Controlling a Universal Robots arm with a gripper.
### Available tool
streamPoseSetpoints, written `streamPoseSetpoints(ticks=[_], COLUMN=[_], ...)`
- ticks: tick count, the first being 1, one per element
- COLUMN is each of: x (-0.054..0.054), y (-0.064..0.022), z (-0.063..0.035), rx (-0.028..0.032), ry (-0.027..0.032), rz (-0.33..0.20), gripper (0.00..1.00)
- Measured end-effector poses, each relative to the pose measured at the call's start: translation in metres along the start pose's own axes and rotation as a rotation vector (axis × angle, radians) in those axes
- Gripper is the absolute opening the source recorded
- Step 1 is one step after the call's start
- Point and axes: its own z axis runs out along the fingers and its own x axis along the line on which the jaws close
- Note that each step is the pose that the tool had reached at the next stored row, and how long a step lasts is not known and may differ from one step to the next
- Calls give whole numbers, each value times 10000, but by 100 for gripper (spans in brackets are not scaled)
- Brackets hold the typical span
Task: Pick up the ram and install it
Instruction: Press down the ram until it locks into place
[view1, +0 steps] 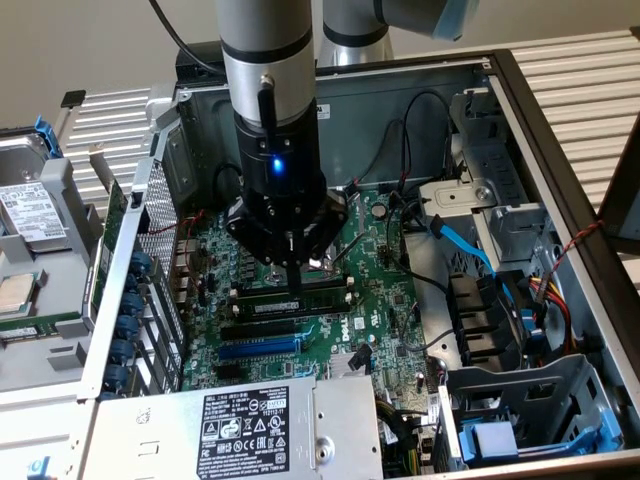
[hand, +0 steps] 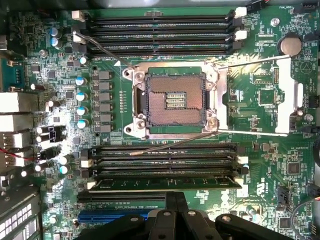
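Note:
The ram (view1: 300, 298), a long thin dark-green stick, stands on edge in one of the black slots of the motherboard (view1: 380, 300) inside the open computer case. In the wrist view the ram (hand: 125, 183) lies along the slot nearest my fingers, between white end clips. My gripper (view1: 291, 285) hangs straight down over the stick's middle. Its black fingers (hand: 170, 202) are shut together, with the tips at the ram's top edge. I cannot tell whether they press on it.
The open CPU socket (hand: 175, 100) sits between two banks of memory slots (hand: 160, 32). A blue slot (view1: 260, 348) and the power supply (view1: 250, 420) lie close to the ram. A drive cage (view1: 520, 400) and cables (view1: 470, 245) fill the exterior view's right. A hard drive (view1: 30, 210) lies outside the case.

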Motion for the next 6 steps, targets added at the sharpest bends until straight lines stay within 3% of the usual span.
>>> streamPoseSetpoints(ticks=[3,6], x=[-1,-1], y=[1,1], z=[0,0], rx=[128,130], ry=[-36,-37], rz=[39,38], gripper=[11,11])
